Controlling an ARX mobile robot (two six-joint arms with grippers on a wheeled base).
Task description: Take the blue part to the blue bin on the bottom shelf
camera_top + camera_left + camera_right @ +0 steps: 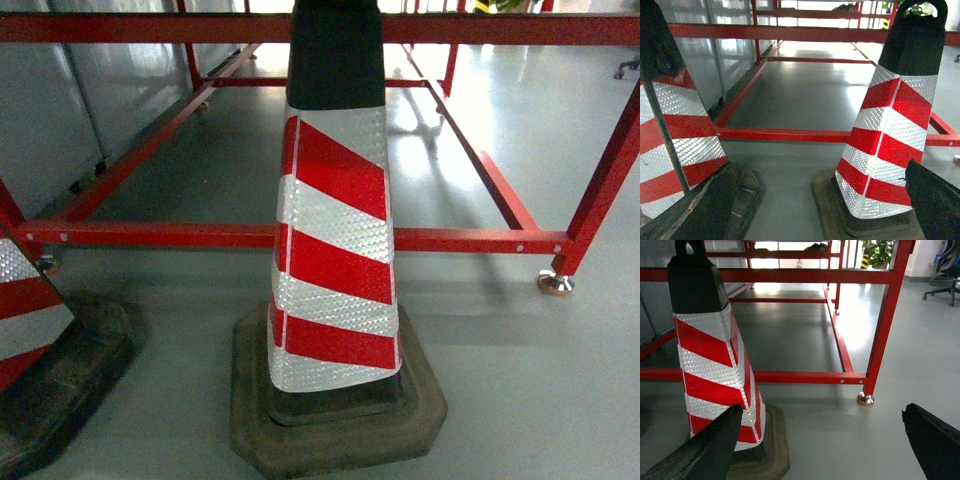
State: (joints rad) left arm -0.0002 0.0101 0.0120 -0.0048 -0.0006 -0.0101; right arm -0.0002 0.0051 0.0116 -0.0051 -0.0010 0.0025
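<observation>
Blue part, blue bin and bottom shelf were all out of sight in every view, so their whereabouts could not be told. Both end effectors stood apart and held nothing: the left end effector (815, 205) and the right end effector (820, 440) each showed two dark fingers spread wide, low over the floor (520, 380).

The likely trouble was a collision: the striped traffic cone (335, 250) stood just ahead, a second cone (25, 310) at the left, and a red steel frame (200, 236) crossed behind them. Driving blind, the base could strike them.

The grey floor was glossy with glare, perhaps slippery.
</observation>
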